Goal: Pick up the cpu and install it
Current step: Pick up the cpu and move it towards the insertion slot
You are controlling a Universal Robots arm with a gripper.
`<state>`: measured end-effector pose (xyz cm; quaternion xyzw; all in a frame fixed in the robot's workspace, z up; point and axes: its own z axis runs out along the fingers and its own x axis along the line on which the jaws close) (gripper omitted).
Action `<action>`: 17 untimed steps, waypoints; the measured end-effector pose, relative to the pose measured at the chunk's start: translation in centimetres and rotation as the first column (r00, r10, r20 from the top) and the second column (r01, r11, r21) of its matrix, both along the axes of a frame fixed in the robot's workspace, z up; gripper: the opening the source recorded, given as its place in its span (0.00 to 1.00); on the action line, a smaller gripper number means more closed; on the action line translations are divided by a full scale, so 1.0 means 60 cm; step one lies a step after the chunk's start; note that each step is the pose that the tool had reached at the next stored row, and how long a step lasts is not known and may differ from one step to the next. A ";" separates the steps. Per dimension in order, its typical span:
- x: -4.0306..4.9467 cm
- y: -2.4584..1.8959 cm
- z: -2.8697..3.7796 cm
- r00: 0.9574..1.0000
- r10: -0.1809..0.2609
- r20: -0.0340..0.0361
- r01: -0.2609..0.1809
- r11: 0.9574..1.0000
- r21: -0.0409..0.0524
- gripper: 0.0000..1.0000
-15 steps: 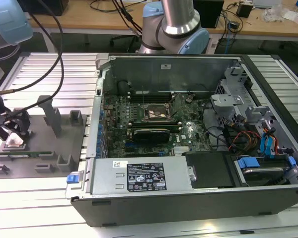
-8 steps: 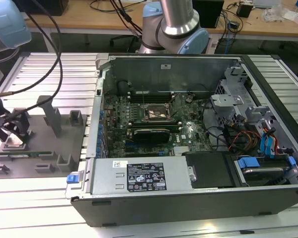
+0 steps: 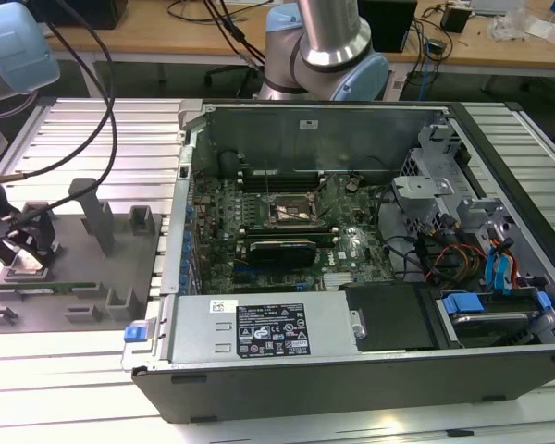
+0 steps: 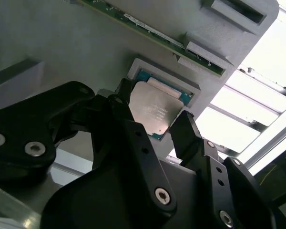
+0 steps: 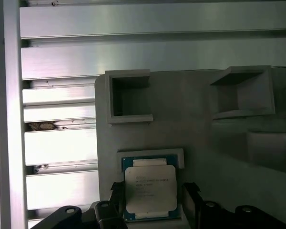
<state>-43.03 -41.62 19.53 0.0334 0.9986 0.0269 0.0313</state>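
the small, flat, silver-topped square cpu point(image 5: 149, 187) is seen seated in a recess of the grey plastic tray point(image 5: 205, 138), flanked by the black gripper point(image 4: 154, 106), its jaws held apart, unclenched.

Arm point(image 3: 328, 32): silver tube with pale blue joint caps point(image 3: 14, 42). Thin black cables point(image 3: 117, 111) loop off it. Claw point(image 4: 155, 109): matte black, with chunky linked fingers point(image 4: 133, 143), rounded edges, silver hex screws point(image 4: 162, 194) at the pivots and small holes along the finger faces.
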 end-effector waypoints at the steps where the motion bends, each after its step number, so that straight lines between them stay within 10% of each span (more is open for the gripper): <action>1: -0.001 0.0000 -0.002 1.000 0.000 0.000 0.000 1.000 0.000 0.60; 17: -0.001 0.0030 -0.014 1.000 0.000 -0.001 0.000 1.000 0.000 0.60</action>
